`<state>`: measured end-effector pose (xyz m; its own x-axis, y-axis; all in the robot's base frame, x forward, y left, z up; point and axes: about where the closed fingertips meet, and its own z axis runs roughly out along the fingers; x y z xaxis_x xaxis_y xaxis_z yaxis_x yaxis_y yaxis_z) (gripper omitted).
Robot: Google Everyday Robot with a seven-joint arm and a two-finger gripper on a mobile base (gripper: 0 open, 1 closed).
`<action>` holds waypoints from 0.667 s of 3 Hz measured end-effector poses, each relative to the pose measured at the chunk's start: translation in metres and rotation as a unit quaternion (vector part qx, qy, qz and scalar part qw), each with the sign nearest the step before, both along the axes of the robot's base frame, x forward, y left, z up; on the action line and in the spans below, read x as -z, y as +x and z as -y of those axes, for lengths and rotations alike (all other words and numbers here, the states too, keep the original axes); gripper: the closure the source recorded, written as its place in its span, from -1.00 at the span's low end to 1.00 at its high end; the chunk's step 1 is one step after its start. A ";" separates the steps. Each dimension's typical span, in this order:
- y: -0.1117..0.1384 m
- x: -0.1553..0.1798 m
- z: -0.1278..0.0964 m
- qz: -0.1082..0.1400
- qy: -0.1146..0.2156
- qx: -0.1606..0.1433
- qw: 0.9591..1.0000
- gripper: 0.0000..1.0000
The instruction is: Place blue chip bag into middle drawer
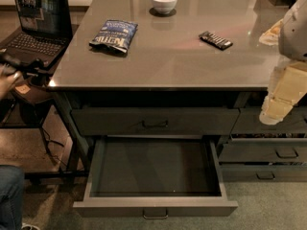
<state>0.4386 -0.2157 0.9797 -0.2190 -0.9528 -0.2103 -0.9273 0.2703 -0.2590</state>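
Light dim, overhead. Soft glare lay across tabletop toward far edge; deep shadow sat under near edge. Gripper, off right edge, showed pale, washed out.

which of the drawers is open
The wide middle drawer, pulled out with its dark tray showing, below the shut top drawer. The gripper hangs at the right edge.

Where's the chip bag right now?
Camera view: chip bag on the counter's left, below-left of the bowl; gripper at the right edge, beside the counter.

Pale arm far right, hand angled downward
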 end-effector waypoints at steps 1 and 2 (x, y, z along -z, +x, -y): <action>0.009 -0.003 -0.003 0.004 0.000 -0.004 1.000 -1.00; 0.054 0.002 -0.018 -0.009 0.004 -0.016 1.000 -1.00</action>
